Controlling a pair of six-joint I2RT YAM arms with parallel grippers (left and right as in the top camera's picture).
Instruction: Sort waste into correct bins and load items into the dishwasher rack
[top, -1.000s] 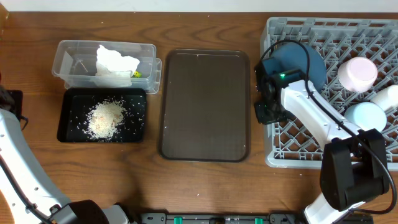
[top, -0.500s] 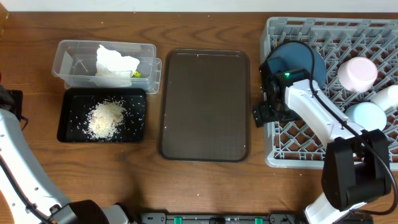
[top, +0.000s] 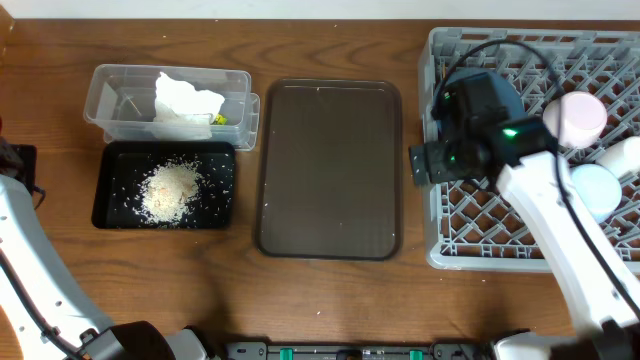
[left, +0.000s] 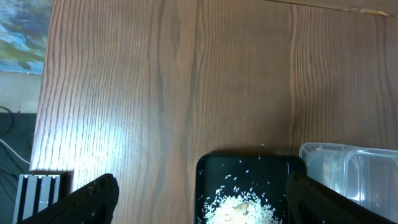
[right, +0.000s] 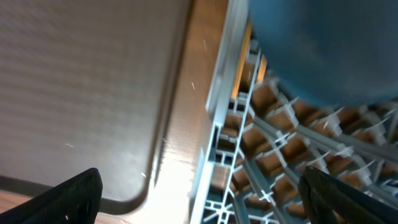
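**Dishwasher rack holds blue plate as right arm lets go**

The dishwasher rack (top: 470, 258), at the table's (top: 330, 300) right end, carries the dark blue plate (right: 323, 43) standing among the pegs by its left wall. A second ago the right gripper (right: 196, 199) was pinched narrow beside that plate. Now its fingers are spread wide over the rack's edge, holding nothing, and its arm has swung across the light blue bowl (top: 595, 185). The pale cup (top: 574, 118) and white bowl (top: 625, 155) sit further right. A brown tray (top: 330, 170) lies just beside the rack. The clear tub (top: 110, 100) holds tissue (top: 188, 98) and the wrapper (top: 220, 119), and the black tray (top: 110, 165) holds rice (top: 172, 190). The left gripper (left: 205, 202) hangs apart, empty.
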